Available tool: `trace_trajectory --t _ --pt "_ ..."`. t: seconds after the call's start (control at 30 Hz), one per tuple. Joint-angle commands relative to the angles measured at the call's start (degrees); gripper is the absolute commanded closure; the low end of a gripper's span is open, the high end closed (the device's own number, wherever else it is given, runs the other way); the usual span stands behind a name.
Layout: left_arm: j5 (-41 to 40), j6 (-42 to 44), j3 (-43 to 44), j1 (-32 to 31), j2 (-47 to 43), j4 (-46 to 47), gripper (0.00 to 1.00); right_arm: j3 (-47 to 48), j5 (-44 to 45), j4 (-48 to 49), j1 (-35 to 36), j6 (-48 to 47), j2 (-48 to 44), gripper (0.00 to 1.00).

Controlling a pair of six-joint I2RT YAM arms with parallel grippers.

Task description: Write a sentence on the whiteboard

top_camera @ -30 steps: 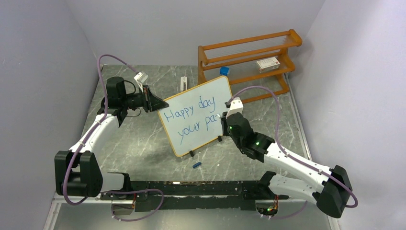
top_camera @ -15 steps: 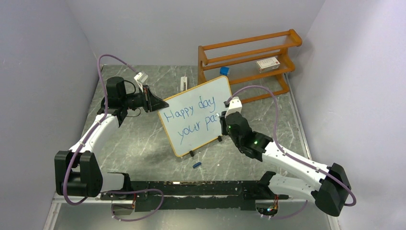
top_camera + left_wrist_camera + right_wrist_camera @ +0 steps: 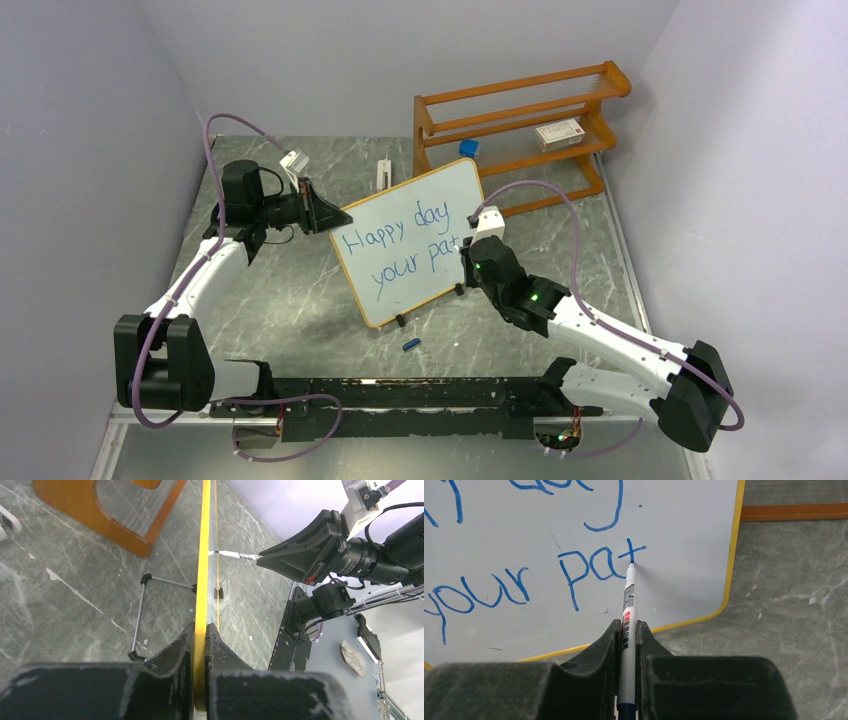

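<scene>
Right pincer [image 3: 626,627] is closed narrow on a marker [image 3: 629,600]. The barrel is clamped between both fingers, and the tip touches the whiteboard [image 3: 684,525] at the foot of a "t". The grip sits low on the barrel, so the writing end stays exposed and the wrist camera has a clear view of the stroke.

Left pincer [image 3: 200,630] is closed on the whiteboard's left edge, one finger on each face of the frame. My reading is that this hold steadies the board against the marker's push. The board stands tilted on small feet on the bench [image 3: 300,290], with only a thin wire prop [image 3: 140,615] behind it.

On the board face, the sentence [image 3: 375,238] runs in two blue lines: "Happy day" above and "your pat" below. The last word looks unfinished, so I judge the writing step to be in progress and near its end.

A bare stretch about as wide as "pat" lies between the "t" and the board's right frame. Two or so further letters of the same size would fit.

An orange rack [image 3: 520,85] stands behind the whiteboard, close to its far corner but apart from it. A small blue piece [image 3: 410,344] lies on the bench just in front of the board's lower edge. It may be a cap, but I cannot tell.
</scene>
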Motion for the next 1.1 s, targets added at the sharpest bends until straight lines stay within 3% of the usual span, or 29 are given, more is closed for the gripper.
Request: trace_trajectory --t 0.0,0.4,1.07 --pt "-2.1 3.1 0.0 -1.0 1.6 -3.3 0.95 -1.1 -2.2 -2.7 -0.4 1.5 -0.4 1.00" --pt "-2.2 3.1 0.0 -1.0 1.7 -3.3 0.95 -1.4 4.3 -2.3 -0.4 2.1 -0.4 1.00" --pt "-2.1 3.1 -0.1 -1.0 1.5 -3.4 0.95 2.7 2.3 8.1 -3.8 -3.9 -0.3 1.00"
